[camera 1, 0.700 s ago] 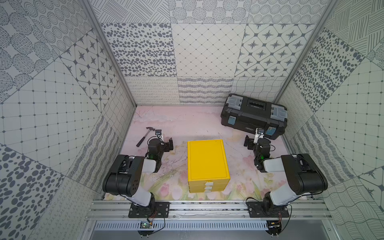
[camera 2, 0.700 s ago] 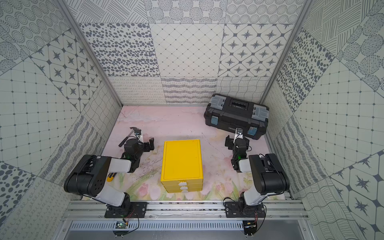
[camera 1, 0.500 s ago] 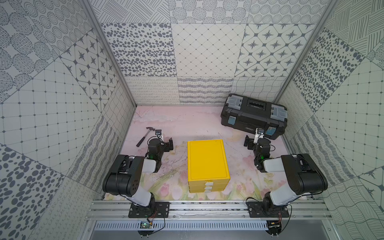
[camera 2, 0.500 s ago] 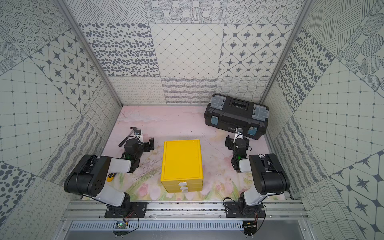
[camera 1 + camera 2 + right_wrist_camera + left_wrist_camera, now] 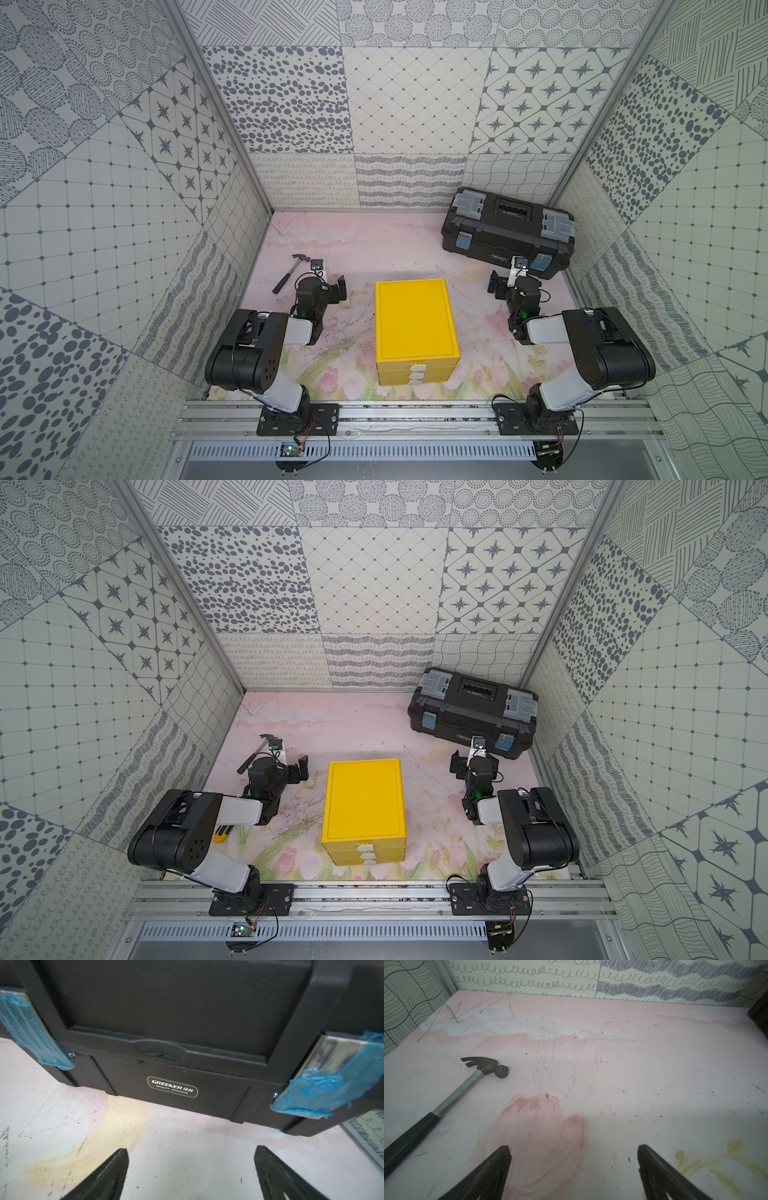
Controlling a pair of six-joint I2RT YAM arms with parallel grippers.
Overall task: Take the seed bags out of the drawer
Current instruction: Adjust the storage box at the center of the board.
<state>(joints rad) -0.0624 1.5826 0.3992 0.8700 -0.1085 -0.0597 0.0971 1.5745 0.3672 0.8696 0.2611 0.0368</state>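
Table (image 5: pixel 365 245): pink flowered top, bare under and ahead of both sets of jaws. There is room on either side to lay packets down.
Toolbox (image 5: pixel 172 1088): black and latched, close ahead of the right jaws. It has no part in this job, so the arm should draw back from it, not push on.
Drawer cabinet (image 5: pixel 415 320): yellow, with three drawers, all shut. It stands between the two grippers, to the inner side of each, with its front turned towards the arm bases.
Right gripper (image 5: pixel 191 1150): jaws spread wide, nothing between them.
Left gripper (image 5: pixel 574 1148): jaws spread wide as well, and empty.
Hammer (image 5: pixel 467 1084): lies flat, ahead of the left jaws and to their outer side, not touching them. Best left alone.
Drawer handles (image 5: pixel 417 368): small white tabs stacked on the front, behind both sets of jaws. The step in hand is probably to bring one gripper round to the front, narrow it onto a single tab and pull straight out. The cabinet looks light and may slide, so the other arm should brace it.
Seed bags: none in sight, presumably inside a shut drawer. Which drawer cannot be told.
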